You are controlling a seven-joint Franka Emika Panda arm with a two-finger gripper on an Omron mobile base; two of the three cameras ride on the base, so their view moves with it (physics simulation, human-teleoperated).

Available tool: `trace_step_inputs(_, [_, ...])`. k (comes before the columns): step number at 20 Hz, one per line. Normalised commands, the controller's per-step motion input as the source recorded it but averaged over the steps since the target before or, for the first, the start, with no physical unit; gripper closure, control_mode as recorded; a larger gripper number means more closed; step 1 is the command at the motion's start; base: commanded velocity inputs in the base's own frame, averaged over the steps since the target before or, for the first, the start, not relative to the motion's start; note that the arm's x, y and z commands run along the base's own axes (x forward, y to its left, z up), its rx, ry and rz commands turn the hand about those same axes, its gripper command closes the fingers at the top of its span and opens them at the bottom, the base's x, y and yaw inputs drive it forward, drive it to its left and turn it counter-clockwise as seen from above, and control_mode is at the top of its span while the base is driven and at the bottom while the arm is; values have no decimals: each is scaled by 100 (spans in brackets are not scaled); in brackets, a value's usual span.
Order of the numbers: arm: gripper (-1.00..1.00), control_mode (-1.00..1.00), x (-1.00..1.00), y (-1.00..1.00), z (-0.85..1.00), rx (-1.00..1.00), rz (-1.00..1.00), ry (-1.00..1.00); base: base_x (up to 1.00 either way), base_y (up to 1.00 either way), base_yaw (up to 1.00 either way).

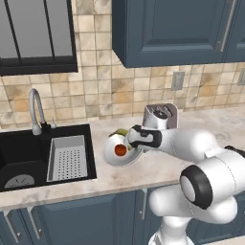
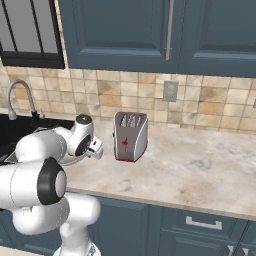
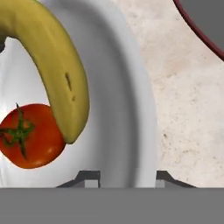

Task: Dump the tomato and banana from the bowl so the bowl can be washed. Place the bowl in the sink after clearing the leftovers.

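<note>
The pale glossy bowl point(image 1: 113, 156) sits upright on the counter, its inside facing up. Inside it the red-orange tomato point(image 1: 120, 150) lies low, and the yellow banana point(image 1: 119, 132) rests at the far rim. My gripper point(image 1: 132, 142) is open around the bowl's right rim. In the hand view the bowl's wall point(image 3: 120, 109) runs between my two fingertips point(image 3: 89, 177). There the banana point(image 3: 57, 74) curves over the tomato point(image 3: 28, 135) and touches it. The black sink point(image 1: 19, 158) lies to the bowl's left, apart from it.
A perforated grey tray point(image 1: 67, 158) sits in the sink's right half, next to the bowl. The silver tap point(image 1: 36, 107) stands behind the basin. The toaster point(image 1: 160, 116) stands just behind my hand, its base point(image 3: 205, 22) close by. Open counter point(image 2: 200, 160) stretches right.
</note>
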Motion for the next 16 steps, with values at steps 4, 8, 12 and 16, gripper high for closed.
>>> trace_step_inputs(4, [100, -100, 0, 47, 35, 0, -4, -26, 0, 0, 0])
trace_step_inputs(8, [100, -100, 0, 61, 35, 0, -4, -24, 0, 0, 0])
trace_step_inputs(12, [100, -100, 0, 60, 40, 4, -5, -19, 0, 0, 0])
trace_step_inputs(16, [100, -100, 4, 54, 17, 11, -5, -7, 0, 0, 0])
